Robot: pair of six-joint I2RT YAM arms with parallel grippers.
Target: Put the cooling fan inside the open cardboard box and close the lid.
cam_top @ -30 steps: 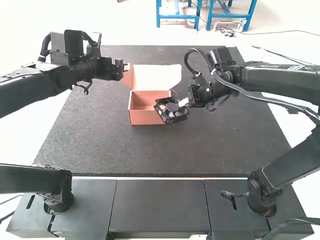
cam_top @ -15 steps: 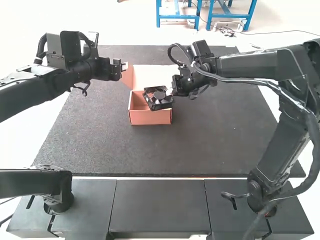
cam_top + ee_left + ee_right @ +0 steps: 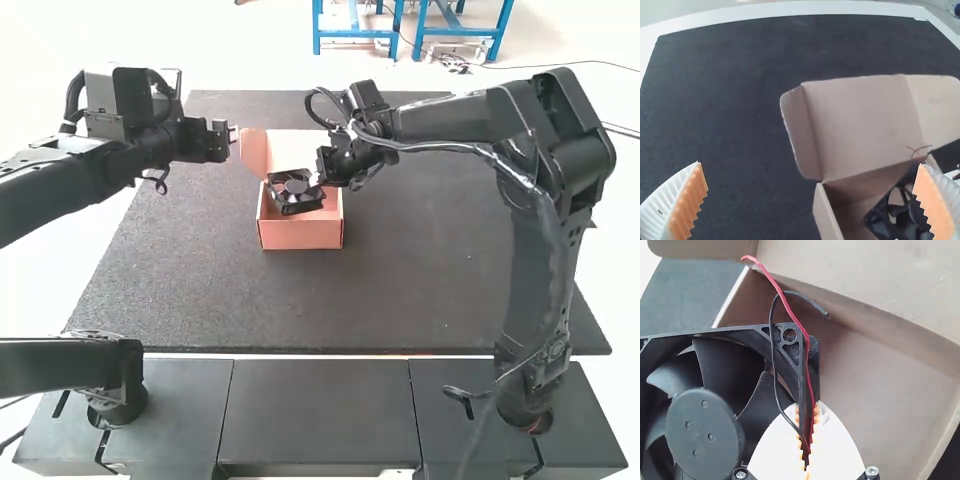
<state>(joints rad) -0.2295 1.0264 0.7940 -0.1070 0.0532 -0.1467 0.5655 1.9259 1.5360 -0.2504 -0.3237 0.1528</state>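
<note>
The right gripper (image 3: 328,172) is closed tightly on one edge of the cooling fan (image 3: 295,190). In the right wrist view its white ribbed fingers (image 3: 825,440) with orange pads pinch the black frame of the fan (image 3: 705,405) near a corner. A thin red wire (image 3: 785,302) and a black wire (image 3: 772,340) run from that corner, over the frame and up toward the box wall. The fan is tilted in the mouth of the open cardboard box (image 3: 300,228). I cannot tell if it touches the bottom of the box. The lid (image 3: 290,148) stands up at the far side of the box, with a small flap on its side. The left gripper (image 3: 225,137) is near this flap, with its fingers (image 3: 687,200) spread wide and nothing between them; the lid (image 3: 860,130) is in front of it. The box stands on a black mat (image 3: 180,260) that covers the table.
</note>
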